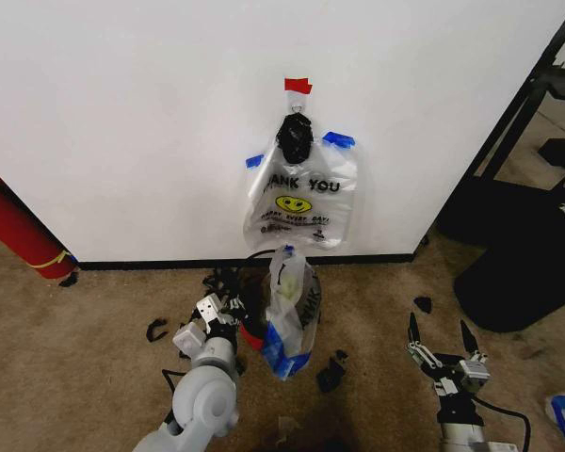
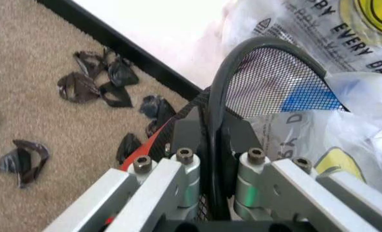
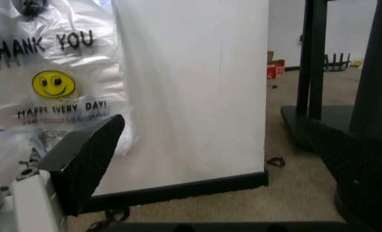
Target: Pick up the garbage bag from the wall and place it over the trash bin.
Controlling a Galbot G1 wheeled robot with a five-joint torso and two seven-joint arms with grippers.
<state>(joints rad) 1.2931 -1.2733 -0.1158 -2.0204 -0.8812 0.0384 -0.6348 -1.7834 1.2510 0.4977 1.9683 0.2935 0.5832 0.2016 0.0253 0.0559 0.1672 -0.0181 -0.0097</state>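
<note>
Two grippers: left (image 1: 218, 311) pinching trash bin (image 1: 251, 331) rim, right (image 1: 441, 347) spread over bare carpet (image 1: 377, 311).

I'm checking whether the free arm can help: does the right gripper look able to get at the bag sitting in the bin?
Probably yes. The right gripper hangs open over bare carpet, with nothing but a small black scrap between it and the garbage bag; the left gripper holds the trash bin from the left side.
</note>
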